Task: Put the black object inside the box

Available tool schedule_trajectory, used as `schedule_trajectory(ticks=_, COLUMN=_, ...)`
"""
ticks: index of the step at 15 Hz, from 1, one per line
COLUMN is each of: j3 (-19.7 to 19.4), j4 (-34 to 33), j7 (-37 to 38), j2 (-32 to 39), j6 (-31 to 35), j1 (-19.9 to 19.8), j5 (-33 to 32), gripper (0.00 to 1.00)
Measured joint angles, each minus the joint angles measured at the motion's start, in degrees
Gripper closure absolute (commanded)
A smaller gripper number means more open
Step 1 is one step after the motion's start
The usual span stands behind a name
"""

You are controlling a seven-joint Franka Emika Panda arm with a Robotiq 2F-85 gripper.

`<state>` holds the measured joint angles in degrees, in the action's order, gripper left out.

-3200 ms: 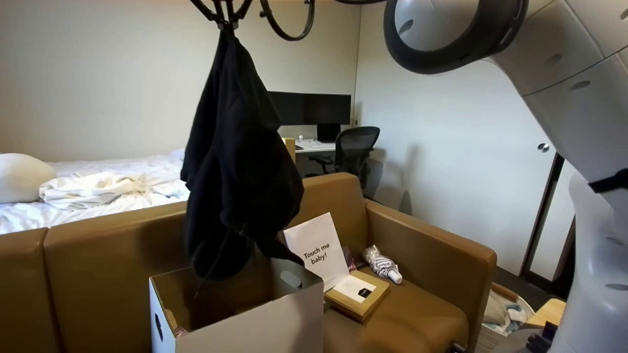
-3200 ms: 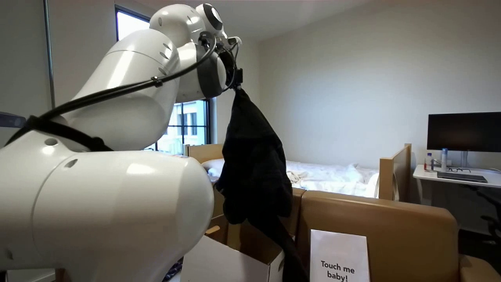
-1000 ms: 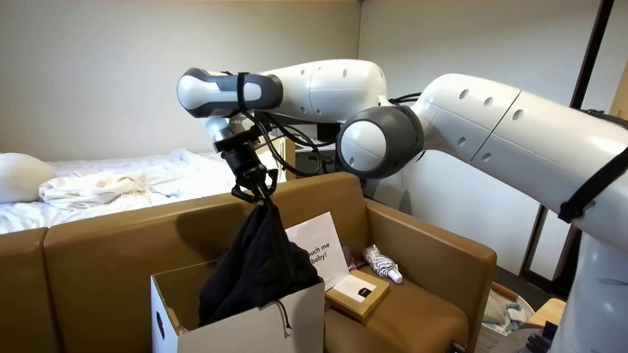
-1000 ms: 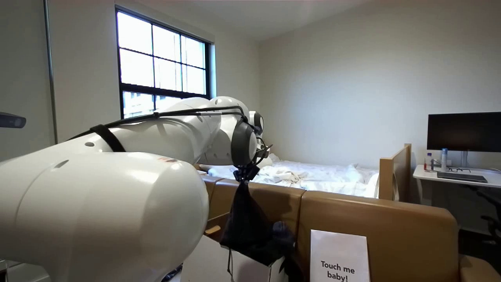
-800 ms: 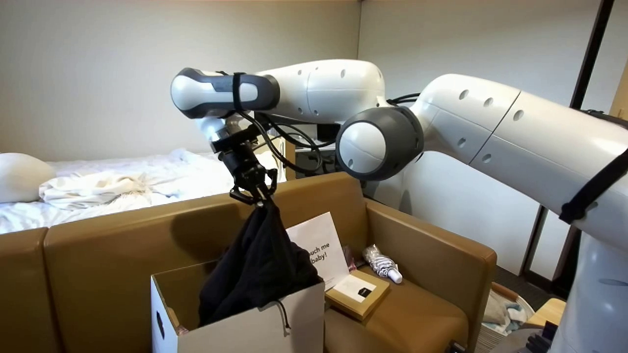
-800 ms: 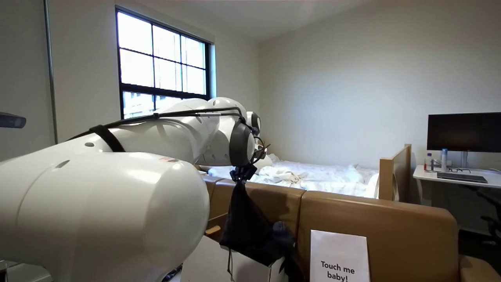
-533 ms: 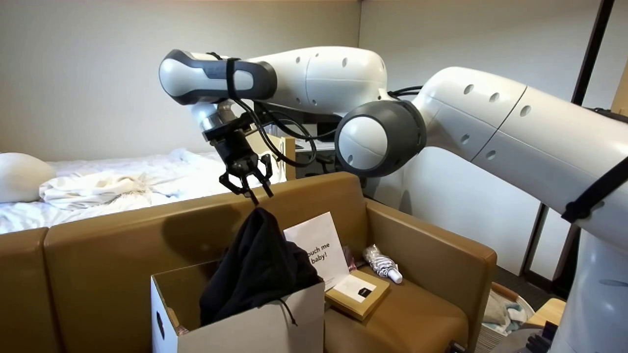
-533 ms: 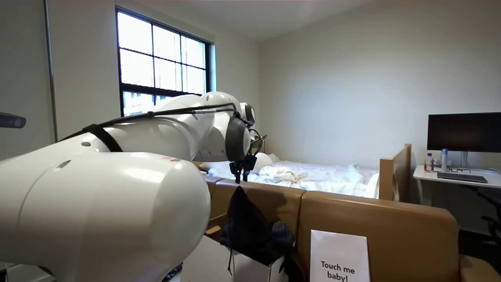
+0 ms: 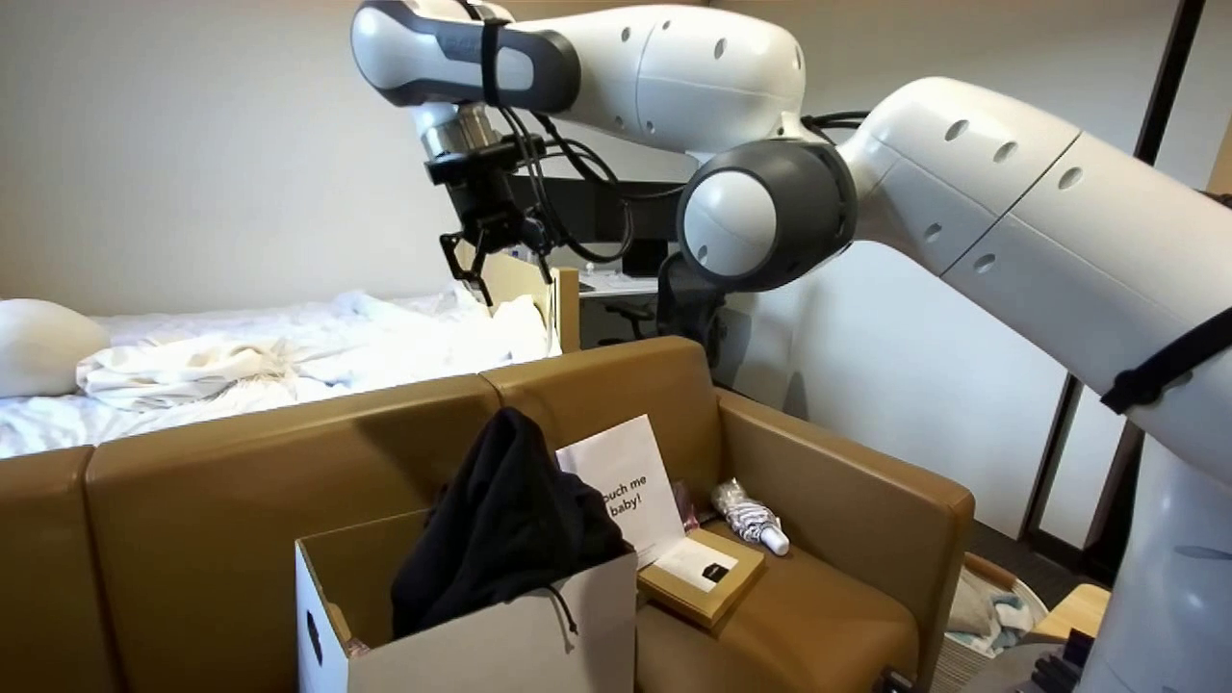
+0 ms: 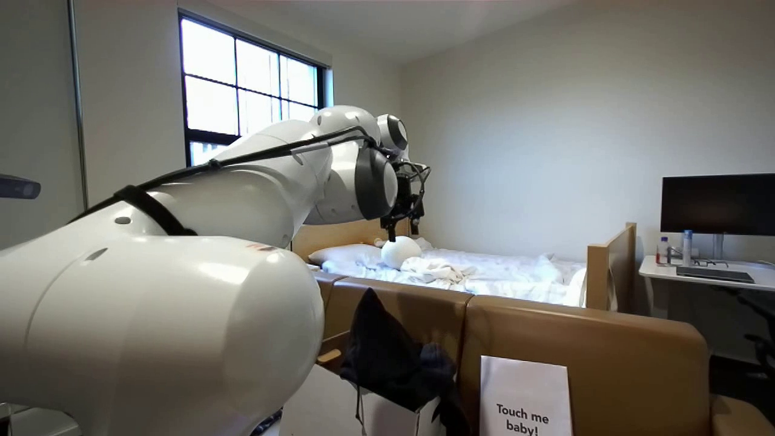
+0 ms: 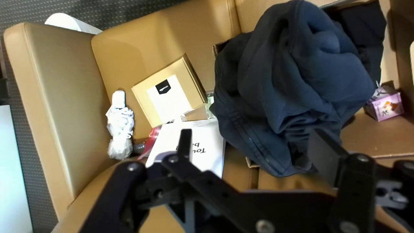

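You had the hand [image 9: 520,290] hovering well above the box [image 9: 510,654], its fingers [image 11: 326,158] spread wide and gripping nothing. In the wrist view the black garment [image 9: 510,529] showed in the gap between them, yet both exterior views put it well below, apart from the hand. It was partly in the box, heaped into a peak above the rim, and in both exterior views a thin cord [image 9: 562,610] hung down the outside of a wall. From the wrist you could see a small pink carton [image 11: 386,106] inside the box beside the cloth, and a zipped edge [image 11: 258,150] lapping over the rim. In an exterior view you also had a dark sleeve-like end [image 10: 453,412] trailing outside the box. You could read the card [image 10: 525,384] in full, "Touch me baby!", in an exterior view; in an exterior view its lettering [image 9: 626,496] lost the first letter behind the cloth, and the wrist view turned it upside down, partly behind a finger. A tan package [image 9: 717,592] and a white wrapped bundle [image 9: 751,520] lay on the brown bench [image 9: 818,630] in the wrist view and an exterior view.
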<state>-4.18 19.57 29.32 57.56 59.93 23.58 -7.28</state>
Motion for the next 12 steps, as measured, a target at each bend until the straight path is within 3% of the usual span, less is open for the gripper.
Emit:
schedule_trajectory(ticks=4, j3=-0.5, j4=-0.1, j7=-4.4, j2=-5.2, j6=-2.7, j1=-3.5, j5=-0.1, gripper=0.0)
schedule_trajectory(ticks=8, j3=-1.0, j4=-0.1, j7=-10.2, j2=-11.2, j6=-3.8, j1=-4.3, j5=-1.2, gripper=0.0)
schedule_trajectory(ticks=12, j3=-0.9, j4=-0.1, j7=-10.8, j2=-15.4, j6=-3.5, j1=-6.2, j5=-1.0, gripper=0.0)
